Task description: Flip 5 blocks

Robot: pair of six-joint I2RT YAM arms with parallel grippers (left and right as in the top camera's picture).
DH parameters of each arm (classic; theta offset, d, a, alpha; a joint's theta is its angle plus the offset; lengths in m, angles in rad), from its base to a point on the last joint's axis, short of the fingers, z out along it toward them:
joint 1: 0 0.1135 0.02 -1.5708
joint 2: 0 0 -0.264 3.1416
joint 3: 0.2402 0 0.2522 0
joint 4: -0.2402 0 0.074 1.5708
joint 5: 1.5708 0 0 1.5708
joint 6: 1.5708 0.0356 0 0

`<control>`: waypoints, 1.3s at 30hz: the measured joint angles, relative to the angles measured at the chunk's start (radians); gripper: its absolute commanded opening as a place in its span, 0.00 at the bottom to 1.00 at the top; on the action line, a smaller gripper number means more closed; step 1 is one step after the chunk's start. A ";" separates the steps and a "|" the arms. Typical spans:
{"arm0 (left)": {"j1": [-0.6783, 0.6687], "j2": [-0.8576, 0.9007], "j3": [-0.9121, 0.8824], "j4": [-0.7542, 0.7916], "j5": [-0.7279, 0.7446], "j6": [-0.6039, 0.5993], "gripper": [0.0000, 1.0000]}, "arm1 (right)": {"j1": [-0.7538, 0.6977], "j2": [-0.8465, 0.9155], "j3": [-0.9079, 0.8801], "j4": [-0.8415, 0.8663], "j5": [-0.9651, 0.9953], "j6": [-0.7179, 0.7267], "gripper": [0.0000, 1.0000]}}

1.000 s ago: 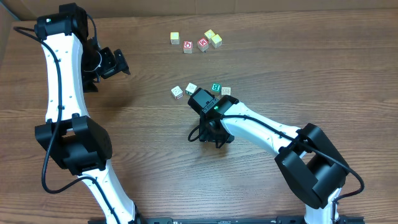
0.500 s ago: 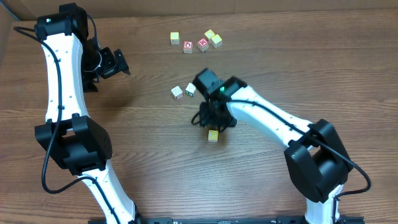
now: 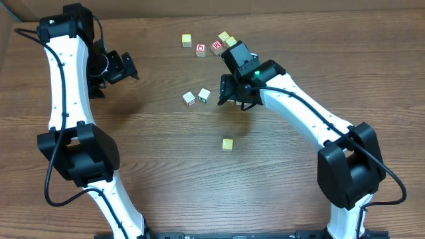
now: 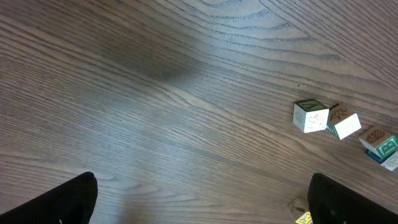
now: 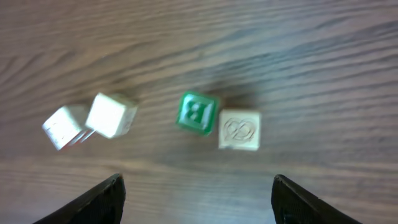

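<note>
Two cream blocks (image 3: 189, 98) (image 3: 204, 95) lie side by side mid-table. A yellow-topped block (image 3: 228, 144) lies alone nearer the front. My right gripper (image 3: 234, 99) hovers just right of the pair, open and empty. In the right wrist view (image 5: 196, 202) it looks down on the two cream blocks (image 5: 62, 127) (image 5: 112, 115), a green-faced block (image 5: 197, 112) and a cream block with a knot pattern (image 5: 239, 130). The right arm hides those last two in the overhead view. My left gripper (image 3: 126, 66) stays open and empty (image 4: 202, 208) at the far left.
A cluster of cubes lies at the back: a yellow one (image 3: 186, 40), two red-faced ones (image 3: 200, 50) (image 3: 216, 46) and two more yellow ones partly behind the right arm. The left wrist view shows the block row (image 4: 311, 116) at its right edge.
The right gripper let go of the yellow-topped block near the front, opened wider and rose back toward the block row. The left arm has not moved.
</note>
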 measured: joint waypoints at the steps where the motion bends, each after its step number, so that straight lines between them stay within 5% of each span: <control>1: 0.000 0.000 0.000 0.000 0.000 0.000 1.00 | -0.002 0.000 -0.018 0.017 0.016 -0.001 0.75; 14: 0.000 0.000 0.000 0.000 0.000 0.000 1.00 | -0.016 0.000 -0.203 0.296 0.133 -0.003 0.69; 23: 0.000 0.000 0.000 0.000 0.000 0.000 1.00 | -0.016 0.043 -0.243 0.330 0.136 -0.002 0.68; 29: 0.000 0.000 0.000 0.000 0.000 0.000 1.00 | -0.016 0.064 -0.242 0.330 0.135 -0.009 0.39; 39: 0.000 0.000 0.000 0.000 0.000 0.000 1.00 | -0.016 0.081 -0.208 0.161 0.135 -0.004 0.38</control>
